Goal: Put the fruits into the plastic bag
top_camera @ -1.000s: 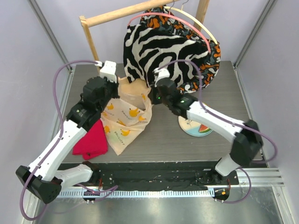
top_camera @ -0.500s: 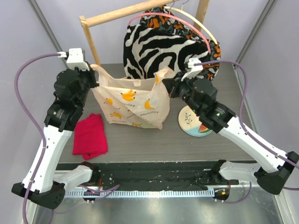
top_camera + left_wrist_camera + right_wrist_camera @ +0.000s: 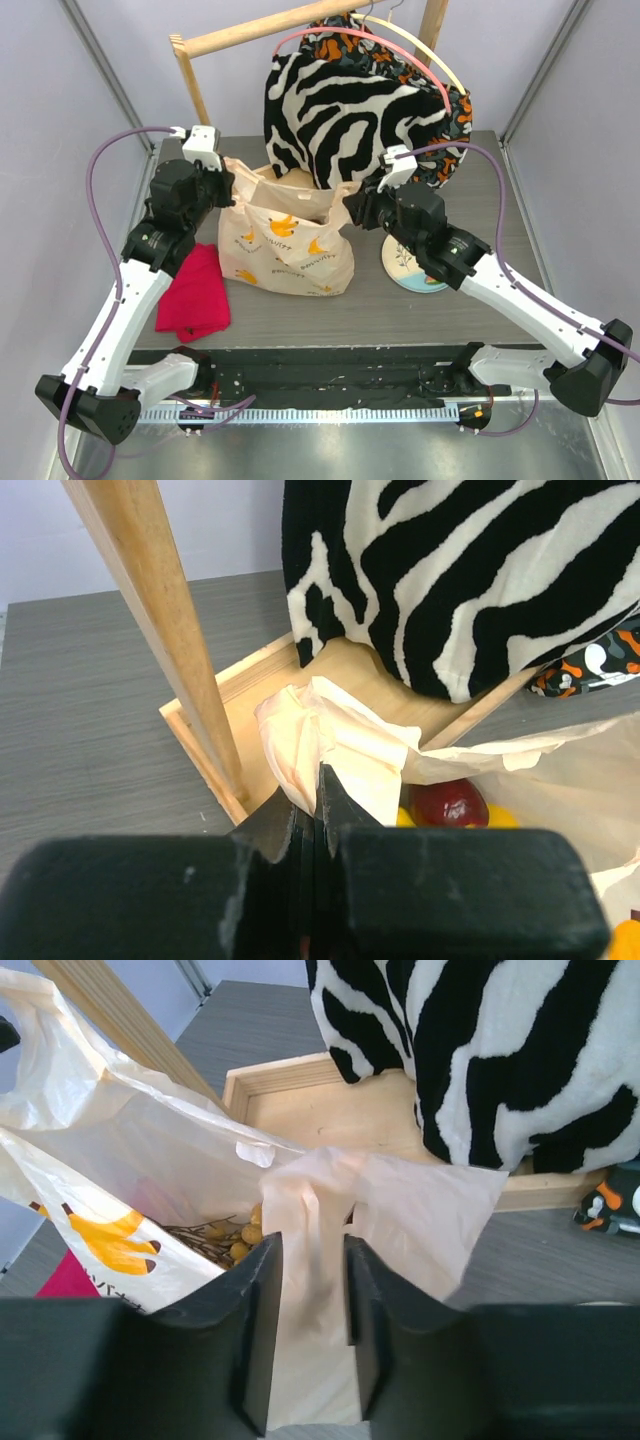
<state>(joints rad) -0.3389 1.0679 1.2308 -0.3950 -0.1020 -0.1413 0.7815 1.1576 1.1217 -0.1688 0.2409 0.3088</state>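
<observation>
Duly recorded upright on bench (image 3: pixel 450 310): plastic bag (image 3: pixel 290 250), fruits (image 3: pixel 448 802) inside. Found left gripper (image 3: pixel 312 785) clamped on one handle; found right gripper (image 3: pixel 307 1250) parted, other handle between jaws.

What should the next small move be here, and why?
Probably open the right claw wider and back it off: its jaws stand slightly apart around one handle of the plastic bag, which sits on the table with an apple and grapes inside, while the left claw pinches the other handle.
</observation>
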